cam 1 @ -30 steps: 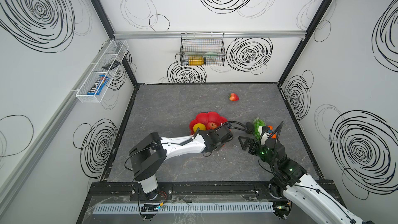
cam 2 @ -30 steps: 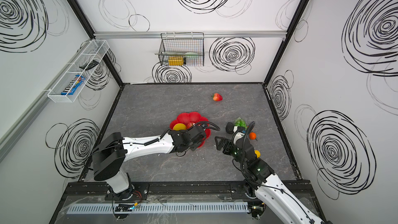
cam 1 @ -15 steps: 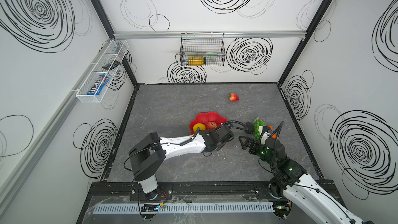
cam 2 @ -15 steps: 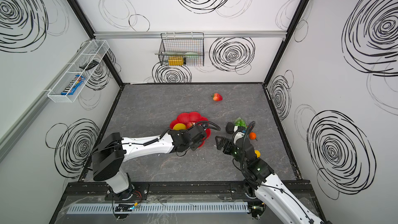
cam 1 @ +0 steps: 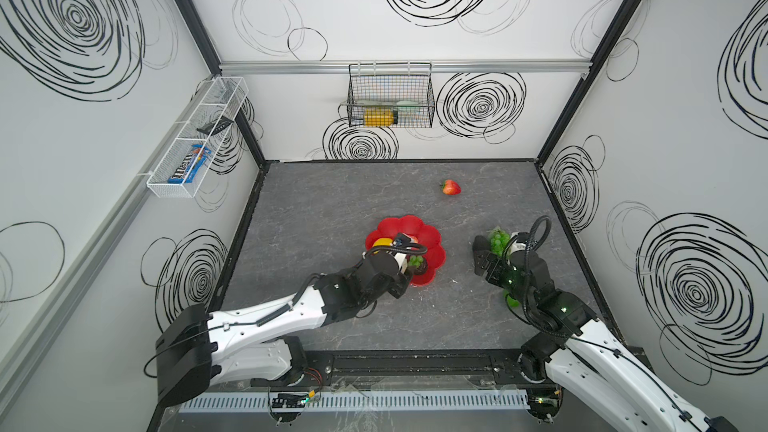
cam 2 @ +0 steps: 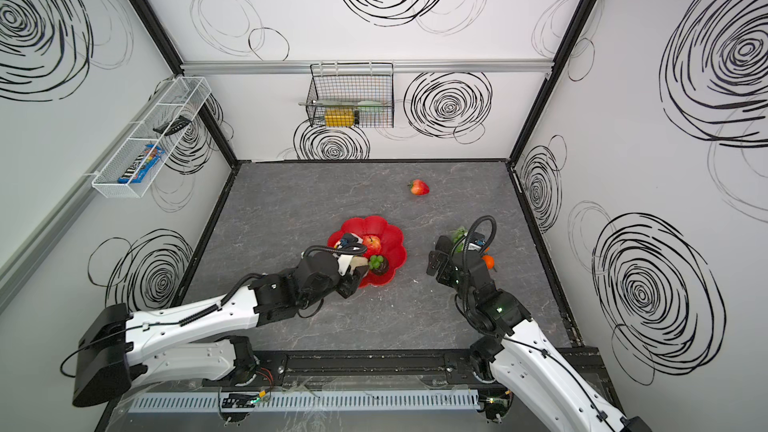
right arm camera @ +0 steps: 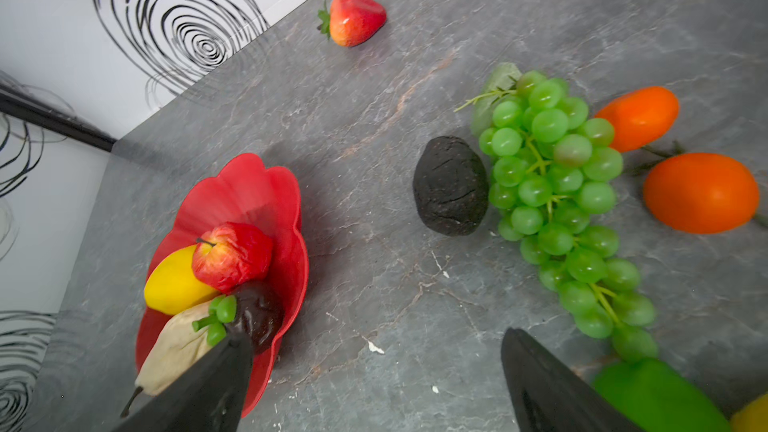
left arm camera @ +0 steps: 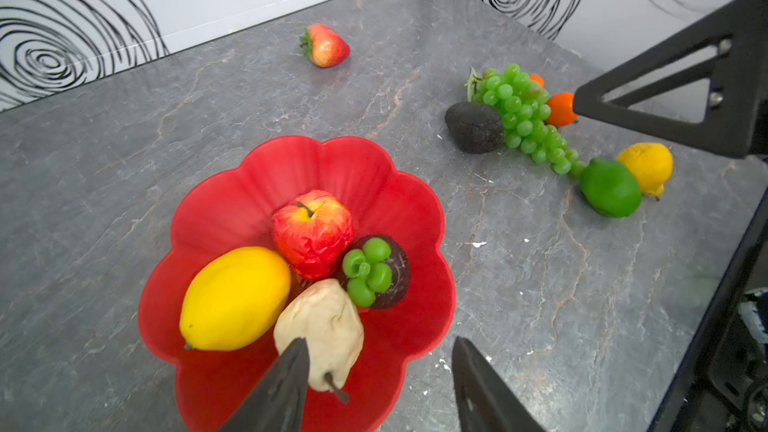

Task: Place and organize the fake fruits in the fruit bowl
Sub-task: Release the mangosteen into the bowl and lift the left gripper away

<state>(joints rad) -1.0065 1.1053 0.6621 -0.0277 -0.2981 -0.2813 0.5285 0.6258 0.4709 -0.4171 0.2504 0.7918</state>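
Note:
The red scalloped fruit bowl holds a red apple, a yellow lemon, a dark mangosteen and a beige pear. My left gripper hangs open over the bowl's near rim; the pear lies free beside one finger. A strawberry lies alone at the back. To the right, on the table, are an avocado, green grapes, two oranges, a lime and a second lemon. My right gripper stands open and empty near the avocado.
A black wire basket with a yellow bottle hangs on the back wall. A white mesh tray is fixed to the left wall. Black frame rails edge the grey table on all sides.
My left gripper's jaws have opened and let go of the pear, which now rests in the bowl; the gripper has drawn back a little. The right arm has moved a little toward the avocado and grapes.

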